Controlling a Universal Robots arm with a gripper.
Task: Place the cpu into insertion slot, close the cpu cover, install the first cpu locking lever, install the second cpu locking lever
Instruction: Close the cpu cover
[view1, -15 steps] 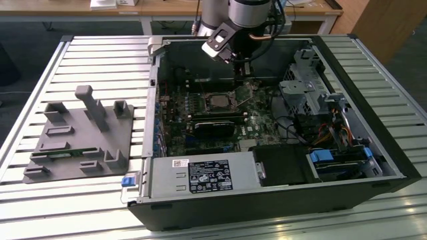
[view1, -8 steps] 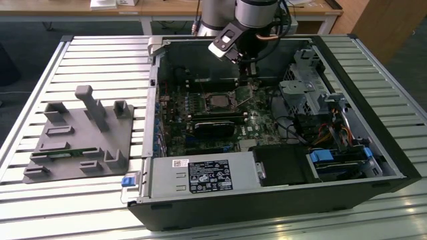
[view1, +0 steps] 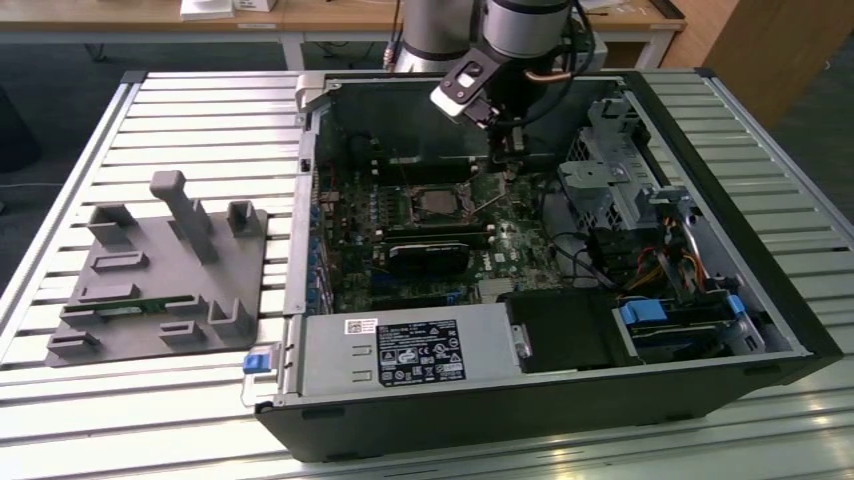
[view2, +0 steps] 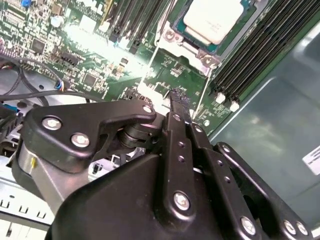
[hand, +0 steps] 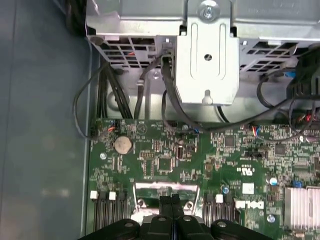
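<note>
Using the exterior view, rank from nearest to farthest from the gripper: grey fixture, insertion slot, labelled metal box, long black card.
From the gripper:
1. insertion slot, just toward the exterior view's left.
2. long black card, just past the slot.
3. labelled metal box, at the near edge of the case.
4. grey fixture, outside the case, at the exterior view's left.

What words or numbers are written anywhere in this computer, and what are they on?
Big label on the power supply box: print too small to read.
White sticker on the case wall: cut off and blurred, not readable.
White markings on the green board: too small to read.
No text here can be read for sure.
</note>
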